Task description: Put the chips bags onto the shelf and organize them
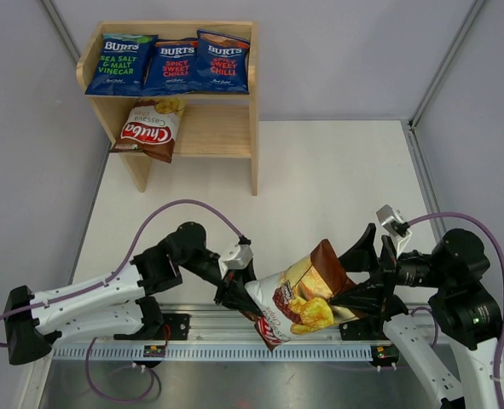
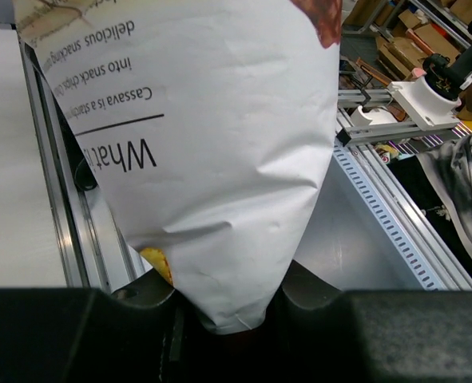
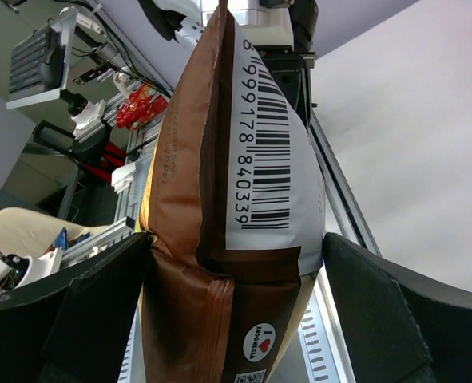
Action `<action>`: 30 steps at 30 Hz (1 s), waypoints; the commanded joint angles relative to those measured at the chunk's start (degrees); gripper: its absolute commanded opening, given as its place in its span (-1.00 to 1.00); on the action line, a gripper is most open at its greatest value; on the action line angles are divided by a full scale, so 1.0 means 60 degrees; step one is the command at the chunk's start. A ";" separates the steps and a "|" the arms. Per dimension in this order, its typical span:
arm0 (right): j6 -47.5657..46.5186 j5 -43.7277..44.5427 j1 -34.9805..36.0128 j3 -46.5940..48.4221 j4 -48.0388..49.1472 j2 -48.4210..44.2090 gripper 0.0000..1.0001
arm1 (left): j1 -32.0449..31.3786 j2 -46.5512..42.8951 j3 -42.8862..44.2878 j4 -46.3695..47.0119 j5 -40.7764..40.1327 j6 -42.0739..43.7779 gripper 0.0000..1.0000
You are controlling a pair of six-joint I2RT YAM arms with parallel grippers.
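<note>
White tabletop [image 1: 320, 187], metal rail [image 1: 200, 328] at near edge. Suspended just above: held Chuba bag [image 1: 301, 300], one end pinched tight in left gripper [image 2: 228, 307], the other between the open fingers of right gripper [image 3: 236, 263]. Judged light, puffy, slick, crushable; best taken by sealed seams. Farther back, shelf [image 1: 254, 153]: three Burts bags [image 1: 170, 64] lined up on top, second Chuba bag [image 1: 153, 128] below.

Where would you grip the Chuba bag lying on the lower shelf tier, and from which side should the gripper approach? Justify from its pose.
Probably its near end. The Chuba bag lies flat and pokes over the front edge of the lower tier, so fingers can close above and below it. Come from the front, since the top tier seems to sit over its far end.
</note>
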 commanded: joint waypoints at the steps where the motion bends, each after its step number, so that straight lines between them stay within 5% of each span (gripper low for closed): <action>1: 0.0561 -0.0804 0.0046 -0.0165 0.0822 -0.0112 0.92 | -0.0053 0.0100 0.1201 0.0509 -0.0168 0.0565 -1.00; 11: -0.0109 0.0348 0.0032 0.0067 0.0356 -0.0229 0.16 | -0.0053 0.0642 0.2344 -0.0984 -0.2379 0.0741 -0.85; 15: -0.0273 0.1275 0.0046 0.0288 0.0003 -0.0287 -0.69 | -0.0053 0.0497 0.2389 -0.1352 -0.3155 0.0770 -0.85; 18: -0.0200 0.1364 0.0032 0.0317 0.0207 -0.0346 -0.57 | -0.0053 0.0234 0.2345 -0.1410 -0.3594 0.0668 -0.81; 20: -0.0098 0.1131 0.0046 0.0347 0.0499 -0.0288 -0.67 | -0.0053 0.0102 0.2330 -0.1309 -0.3844 0.0537 -0.71; 22: 0.0135 0.1057 0.0032 0.0303 0.1113 -0.0317 -1.00 | -0.0053 -0.0133 0.2243 -0.1075 -0.4342 0.0011 -0.53; 25: 0.0692 0.1217 0.0032 0.0230 0.2080 -0.0404 -1.00 | -0.0053 -0.0381 0.2053 -0.0358 -0.4286 -0.0547 -0.39; 30: 0.1630 0.1086 0.0046 0.0317 0.3325 -0.0317 -1.00 | -0.0053 -0.0500 0.1716 0.0610 -0.3685 -0.0739 0.35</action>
